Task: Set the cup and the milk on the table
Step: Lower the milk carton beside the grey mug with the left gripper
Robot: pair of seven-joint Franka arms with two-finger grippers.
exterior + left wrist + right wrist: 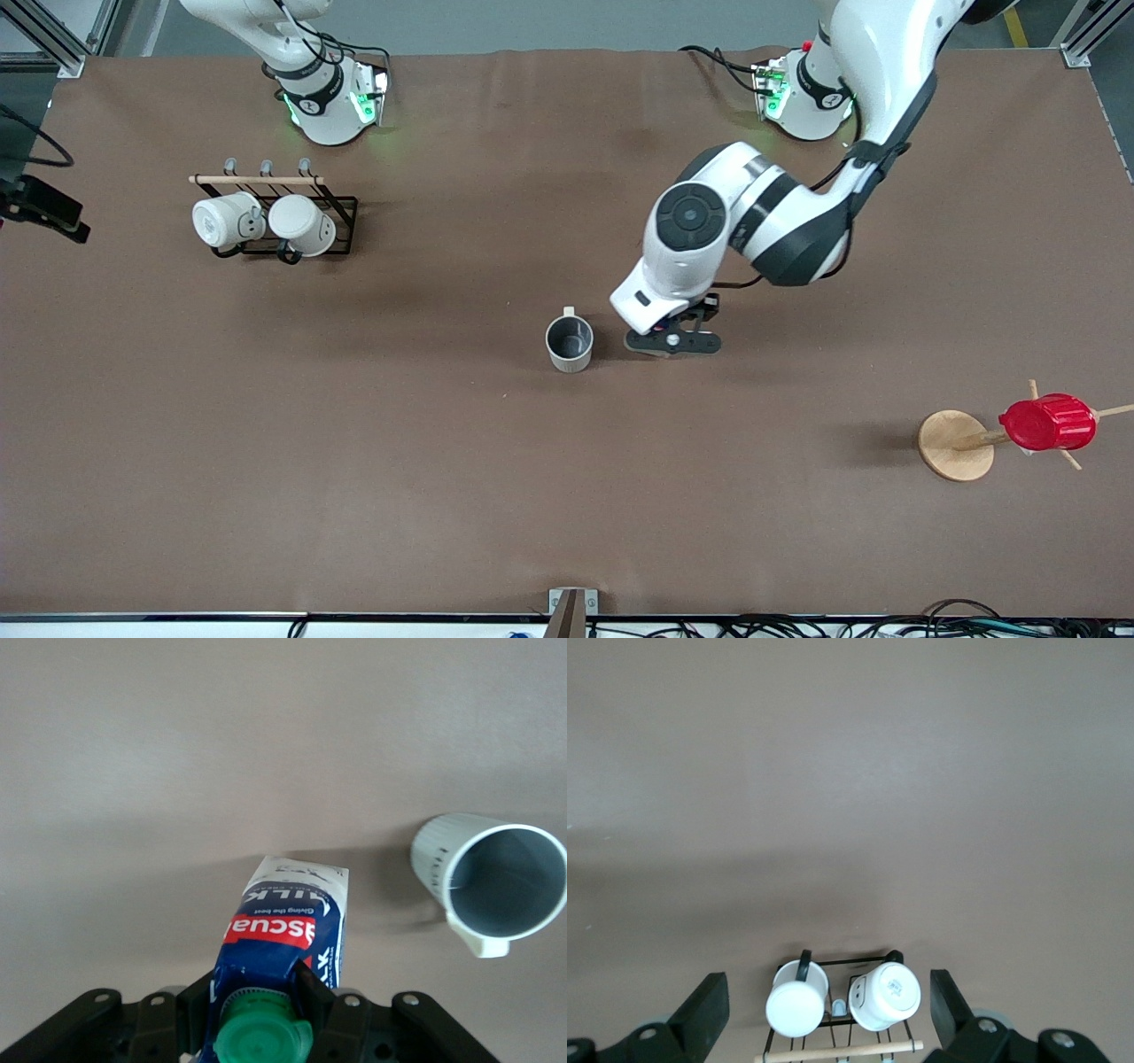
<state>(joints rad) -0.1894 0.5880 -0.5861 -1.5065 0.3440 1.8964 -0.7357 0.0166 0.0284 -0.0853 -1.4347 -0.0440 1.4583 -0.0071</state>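
Observation:
The pale grey cup (pixel 569 343) (pixel 492 881) stands upright and empty on the brown table (pixel 354 461), near its middle. Beside it, toward the left arm's end, my left gripper (pixel 671 341) (pixel 263 988) hangs low over the table, shut on the milk (pixel 288 935). It grips the blue and white carton by its gabled top, just under the green cap. The carton is upright with its base at the table; I cannot tell whether it touches. In the front view the hand hides the milk. My right gripper (pixel 828 992) is open, high over the mug rack and partly in the front view, at its left edge.
A black wire rack (pixel 341 208) (pixel 868 958) with two white mugs stands toward the right arm's end, near that arm's base. A wooden stand (pixel 955 445) carrying a red ribbed cup (pixel 1047 423) stands toward the left arm's end, nearer the front camera.

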